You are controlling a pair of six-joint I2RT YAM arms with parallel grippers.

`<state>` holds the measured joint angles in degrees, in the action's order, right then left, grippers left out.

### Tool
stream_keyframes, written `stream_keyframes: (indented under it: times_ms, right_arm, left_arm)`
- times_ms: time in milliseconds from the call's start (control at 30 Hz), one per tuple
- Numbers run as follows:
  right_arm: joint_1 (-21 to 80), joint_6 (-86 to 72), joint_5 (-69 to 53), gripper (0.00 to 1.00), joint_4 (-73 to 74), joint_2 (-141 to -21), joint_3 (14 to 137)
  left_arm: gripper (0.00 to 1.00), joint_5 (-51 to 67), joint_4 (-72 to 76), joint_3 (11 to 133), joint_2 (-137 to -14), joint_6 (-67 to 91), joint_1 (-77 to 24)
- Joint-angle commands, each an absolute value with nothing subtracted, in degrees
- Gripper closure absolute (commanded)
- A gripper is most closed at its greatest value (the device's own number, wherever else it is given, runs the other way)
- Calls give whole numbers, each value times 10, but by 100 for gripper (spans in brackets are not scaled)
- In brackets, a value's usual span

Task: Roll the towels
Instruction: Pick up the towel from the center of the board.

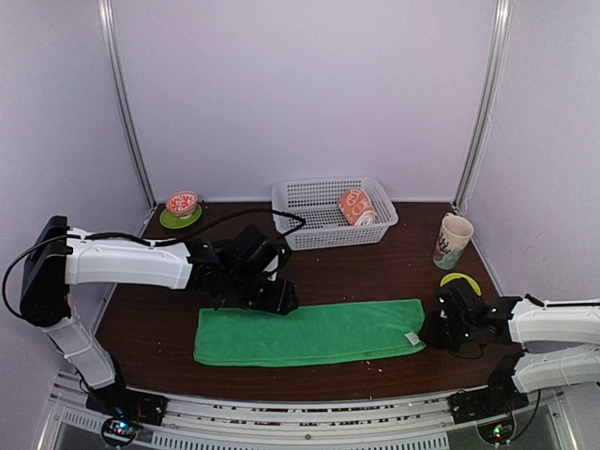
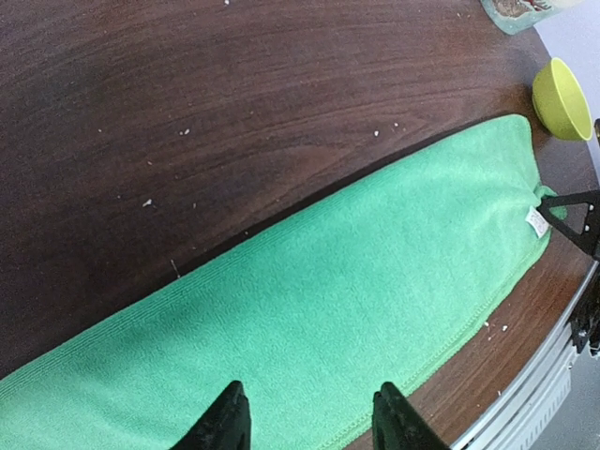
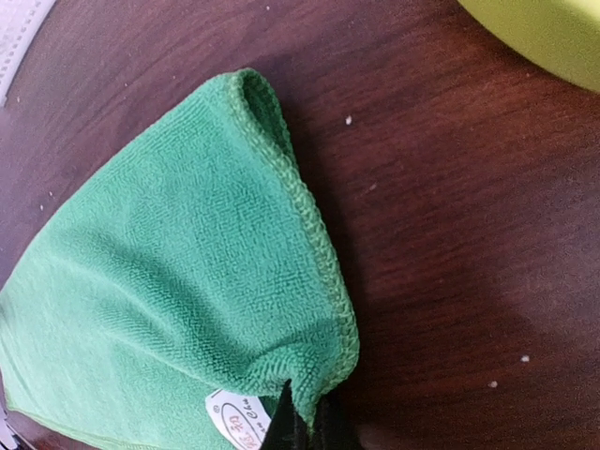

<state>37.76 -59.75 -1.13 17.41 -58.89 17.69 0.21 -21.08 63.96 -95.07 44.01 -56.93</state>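
Currently, your green towel (image 1: 309, 333) lies flat as one long strip on the dark wooden surface (image 1: 375, 267), close to the front edge and running left to right. None of it is rolled. Your right jaws are at the strip's right end, closed together. The right wrist view shows their dark tips pinched on the stitched hem at the corner, where the plush bunches up just beside the small white label (image 3: 234, 417). Your left jaws stand apart over the towel's far edge, towards its left half. The left wrist view shows both fingertips (image 2: 225, 422) above green cloth with a clear gap between them and nothing held. They do not touch the pile. A peach-orange printed can lies on its side in the right part of the white basket (image 1: 309, 192) at the back of the surface, well apart from both arms. A yellow-green bowl (image 1: 459, 280) rests just behind the right arm's wrist, near the towel's right end but not touching it. A printed cup (image 1: 454, 240) stands upright beyond the bowl. At the back left corner, a small red bowl sits on a green saucer (image 1: 181, 220). Pale specks are scattered over the bare wood.
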Motion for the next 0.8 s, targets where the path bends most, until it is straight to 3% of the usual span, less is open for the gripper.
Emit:
stream_keyframes:
  times_ms: [0,433,767]
  right_arm:
    - [388,-588,-4,100,314,-557,189]
    - [388,-465,177,100,500,-520,395]
    - [378,-431,201,100,518,-532,422]
  left_arm:
    - [54,-7,-204,630,-940,432,-563]
    - [55,-55,-242,588,-872,450,-548]
    - [57,2,-197,527,-898,461,-547]
